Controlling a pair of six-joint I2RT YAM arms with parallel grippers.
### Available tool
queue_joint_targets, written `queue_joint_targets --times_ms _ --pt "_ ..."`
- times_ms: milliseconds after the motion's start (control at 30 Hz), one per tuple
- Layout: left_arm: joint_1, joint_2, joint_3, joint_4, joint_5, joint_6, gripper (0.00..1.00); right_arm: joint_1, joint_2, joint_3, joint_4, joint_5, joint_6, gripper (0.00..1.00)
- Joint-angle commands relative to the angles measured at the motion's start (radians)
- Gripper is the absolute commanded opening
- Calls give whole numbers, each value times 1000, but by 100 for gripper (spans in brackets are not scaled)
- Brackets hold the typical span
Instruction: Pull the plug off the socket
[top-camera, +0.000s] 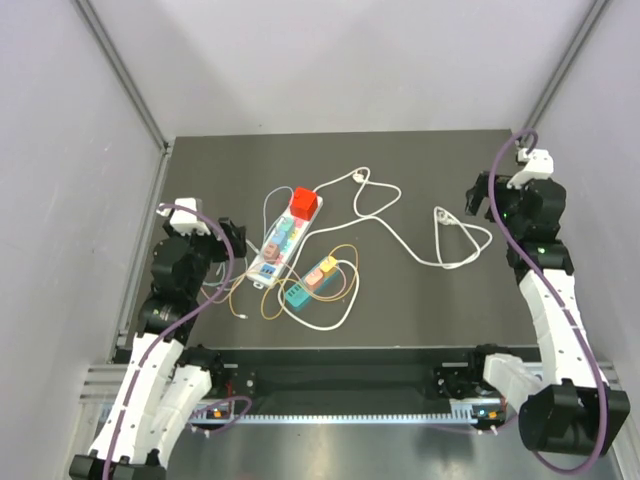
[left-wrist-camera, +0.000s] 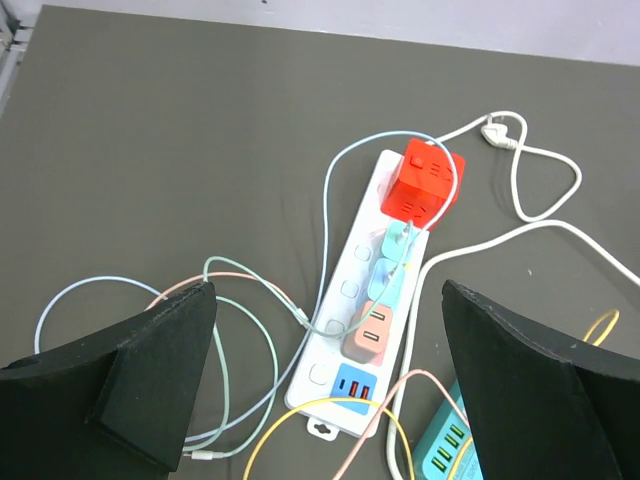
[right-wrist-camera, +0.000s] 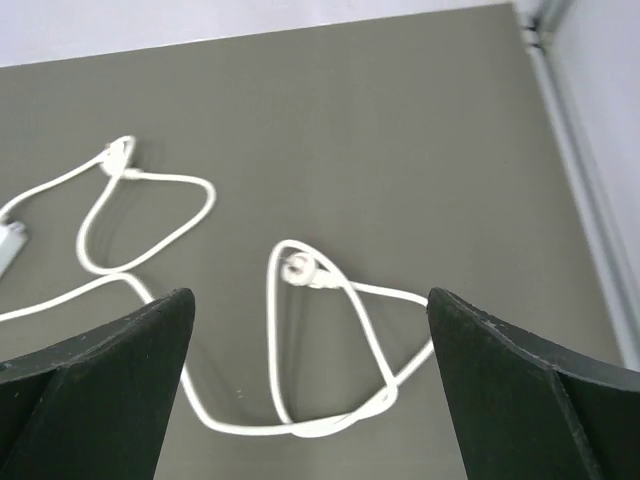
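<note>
**Pre-grasp: both tools spread wide, nothing held, plugs on the strip all seated**

Left tool (left-wrist-camera: 328, 300): spread wide, empty, hanging above the near end of the white power strip (left-wrist-camera: 322, 375), touching nothing. Right tool (right-wrist-camera: 310, 300): also spread wide and empty, well apart from the strip, above a loose loop of white cord (right-wrist-camera: 300, 268) on the dark tabletop (left-wrist-camera: 150, 150).

Outward from the left tool, seated in a row on the strip: pink plug (left-wrist-camera: 368, 335) nearest, teal plug (left-wrist-camera: 395, 245) next, red cube adapter (left-wrist-camera: 422, 185) at the far end. Thin pastel cables (left-wrist-camera: 326, 220) running beside the strip and looping off left. Second strip (top-camera: 308, 282) just beside the white one, on the near right.

Pull not yet begun, by the look of it. Cannot tell from the task which plug is meant.

Risks from here:
- No visible fixing on the strip. With a one-tool pull, likely to lift or drag the whole strip instead of freeing the plug. Right tool too far off at present to pin it.
- Plugs packed close together. With fingers this wide, easy to clip a neighbour or close on two at once.
- Cables tangled around the near end. Possible to snag a finger or tow the second strip along.
- With a tilted pull, prongs likely to bind.
- With a grip on cable rather than plug body, likely slip or strain.
</note>
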Motion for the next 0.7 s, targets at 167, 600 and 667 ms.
queue_joint_targets --times_ms 167,600,667 --pt "-48 -7 -15 56 56 32 99 -5 -20 -61 105 -680 -282 100" --pt "-87 124 11 105 337 -44 97 25 -50 -117 -198 -1065 -754 100" --pt "-90 208 54 88 385 -66 95 20 -63 -128 -162 -1045 -735 100"
